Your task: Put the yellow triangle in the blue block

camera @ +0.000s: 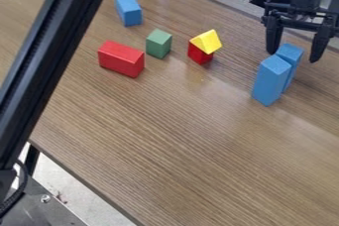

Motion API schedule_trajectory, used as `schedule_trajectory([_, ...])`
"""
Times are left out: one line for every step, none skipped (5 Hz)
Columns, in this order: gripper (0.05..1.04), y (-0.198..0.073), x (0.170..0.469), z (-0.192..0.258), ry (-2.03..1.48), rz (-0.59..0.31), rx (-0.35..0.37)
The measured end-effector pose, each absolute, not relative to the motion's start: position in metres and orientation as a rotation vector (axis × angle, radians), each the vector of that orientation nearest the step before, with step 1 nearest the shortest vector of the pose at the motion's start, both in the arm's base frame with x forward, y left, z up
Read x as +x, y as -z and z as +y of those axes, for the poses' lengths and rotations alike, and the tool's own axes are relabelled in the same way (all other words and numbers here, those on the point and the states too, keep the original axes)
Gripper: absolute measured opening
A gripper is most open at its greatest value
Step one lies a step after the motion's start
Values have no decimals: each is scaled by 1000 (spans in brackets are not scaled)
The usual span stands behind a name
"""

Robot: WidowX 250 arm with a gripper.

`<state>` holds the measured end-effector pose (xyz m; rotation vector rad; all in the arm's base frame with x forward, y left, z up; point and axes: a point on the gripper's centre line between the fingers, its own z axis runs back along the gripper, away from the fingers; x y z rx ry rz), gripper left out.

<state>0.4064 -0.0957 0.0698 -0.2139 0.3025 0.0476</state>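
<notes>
A wide lane runs between the yellow triangle (208, 41), atop a small red block (199, 54), and two upright blue blocks (269, 82). Those blocks obstruct the right, near the gripper (293, 57). A green block (158, 44) narrows the triangle's left side. A hand could pass across the table's (172, 155) near stretch.

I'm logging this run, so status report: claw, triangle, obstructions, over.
Claw open, at two upright blue blocks. Yellow triangle sitting on small red block. Nothing stacked on those blue blocks.
</notes>
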Motion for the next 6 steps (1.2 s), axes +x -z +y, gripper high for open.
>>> schedule_trajectory([998,-52,402,-96,-53,351,-205])
schedule_trajectory([998,-58,386,-92,-53,306,-208])
schedule_trajectory([998,-98,379,-88,-28,170,-215])
schedule_trajectory([998,-121,371,-85,5,70,-241])
schedule_trajectory([998,-146,359,-73,27,-33,-213])
schedule_trajectory([998,-133,349,-37,80,-38,-129])
